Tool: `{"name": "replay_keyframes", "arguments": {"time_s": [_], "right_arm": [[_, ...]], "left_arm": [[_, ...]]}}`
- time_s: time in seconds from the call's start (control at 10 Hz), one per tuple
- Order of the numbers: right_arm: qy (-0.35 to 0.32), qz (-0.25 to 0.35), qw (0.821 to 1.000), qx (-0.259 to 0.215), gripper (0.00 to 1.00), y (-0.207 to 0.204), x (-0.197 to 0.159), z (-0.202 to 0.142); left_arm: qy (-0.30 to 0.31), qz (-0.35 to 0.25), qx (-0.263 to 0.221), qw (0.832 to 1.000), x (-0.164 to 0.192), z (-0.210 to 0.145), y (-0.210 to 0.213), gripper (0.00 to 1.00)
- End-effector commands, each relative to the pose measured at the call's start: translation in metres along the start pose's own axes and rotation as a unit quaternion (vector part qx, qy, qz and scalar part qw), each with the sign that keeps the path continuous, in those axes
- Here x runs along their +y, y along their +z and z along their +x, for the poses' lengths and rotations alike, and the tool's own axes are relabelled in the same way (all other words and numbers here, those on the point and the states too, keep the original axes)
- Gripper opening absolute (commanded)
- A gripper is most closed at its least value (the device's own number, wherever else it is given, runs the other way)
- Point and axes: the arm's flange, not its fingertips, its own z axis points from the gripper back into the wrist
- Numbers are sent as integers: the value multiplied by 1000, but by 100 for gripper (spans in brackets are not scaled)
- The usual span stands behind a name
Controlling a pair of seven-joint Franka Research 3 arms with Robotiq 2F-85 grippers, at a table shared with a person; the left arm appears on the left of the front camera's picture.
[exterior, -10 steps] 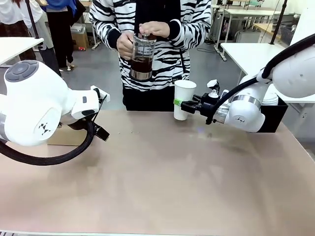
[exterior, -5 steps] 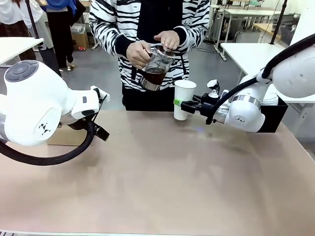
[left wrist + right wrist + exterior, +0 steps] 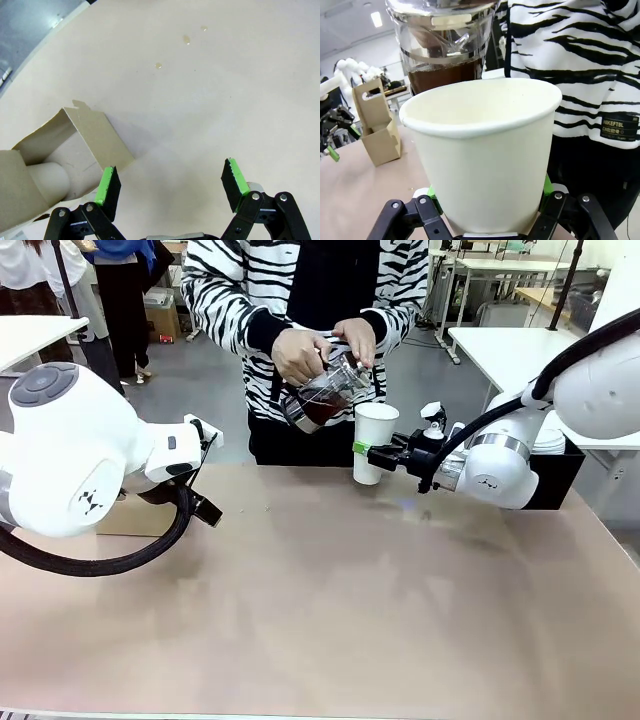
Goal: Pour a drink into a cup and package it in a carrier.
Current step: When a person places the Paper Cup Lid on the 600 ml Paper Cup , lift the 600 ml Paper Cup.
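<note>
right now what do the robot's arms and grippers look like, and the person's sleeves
Both arms are glossy white with rounded joints: the left arm has a grey cap, the right arm a silver band. Black cables loop along both. The left gripper and right gripper are black with green pads. The person's sleeves are black-and-white zebra striped.

Left arm (image 3: 70, 450): white, large rounded joint at near left, forearm folded back toward the left side, black cable (image 3: 100, 565) looped beneath.
Left gripper (image 3: 170, 172): pointed downward, green-padded fingers (image 3: 106, 181) spread wide apart, nothing between them.
Right arm (image 3: 600, 380): white, entering from the far right, wrist (image 3: 490, 472) roughly level, reaching leftward toward the far middle.
Right gripper (image 3: 372, 453): held horizontal, jaws clamped from both sides on the lower half of the upright white paper cup (image 3: 376, 425).
</note>
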Motion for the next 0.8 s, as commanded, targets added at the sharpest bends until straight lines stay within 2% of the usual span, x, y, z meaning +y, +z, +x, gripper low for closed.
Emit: {"name": "replay_keyframes", "arguments": {"time_s": [0.0, 0.7], "right_arm": [[-2, -1, 1000, 1, 80, -1, 1, 1], [-2, -1, 1000, 1, 80, -1, 1, 1]], "left_arm": [[0, -1, -1, 1000, 0, 0, 1, 100], [0, -1, -1, 1000, 0, 0, 1, 100]]}}
